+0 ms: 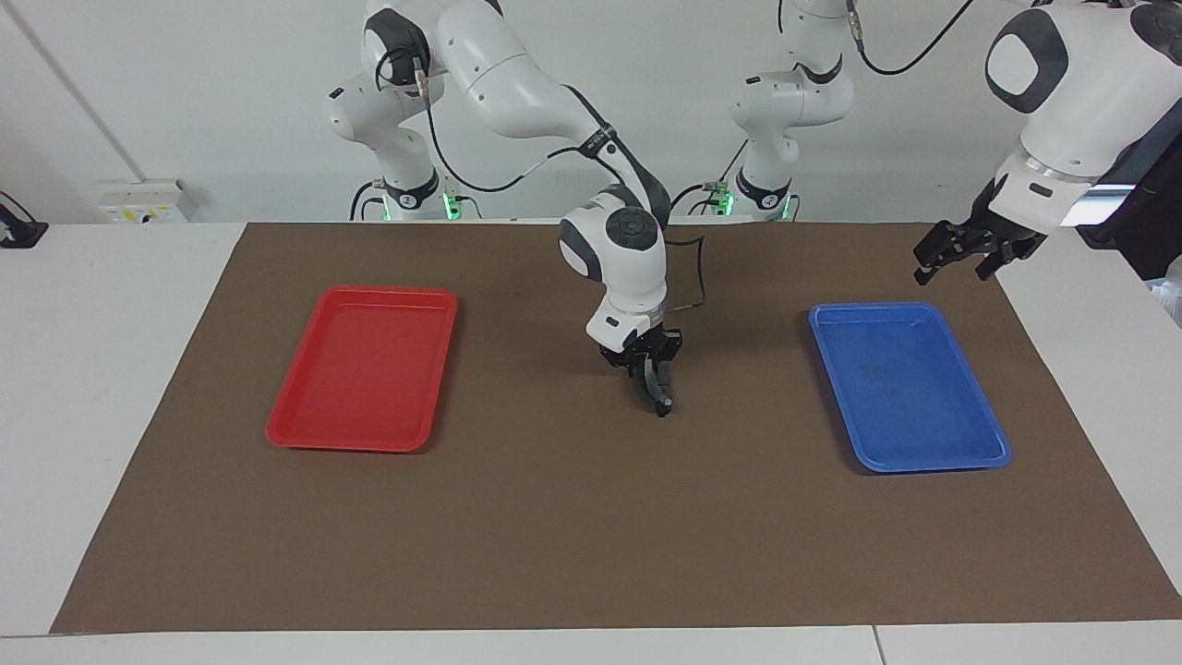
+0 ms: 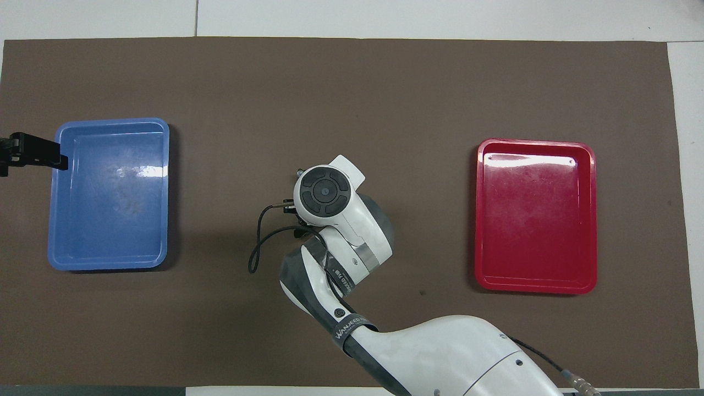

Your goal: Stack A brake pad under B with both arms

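Between the red tray (image 1: 362,367) and blue tray (image 1: 908,385), a dark pad (image 1: 657,392), probably B, is pinched by the right gripper (image 1: 652,374) above the brown mat (image 1: 591,536), and is judged ready for lowering onto pad A, which is not seen, while the left gripper (image 1: 956,249), whose fingers are open, is held waiting beside the blue tray.

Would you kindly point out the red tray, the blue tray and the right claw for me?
red tray (image 1: 434,369): facing view, on its rim.
blue tray (image 1: 836,369): facing view, on its rim.
right claw (image 1: 657,399): facing view, between the fingertips, over the mat's middle.

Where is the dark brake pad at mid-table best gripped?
Probably across its narrow width near the middle, from straight above: the dark brake pad is held as a thin curved strip just above the mat, in the right gripper. Left gripper waits above the mat.
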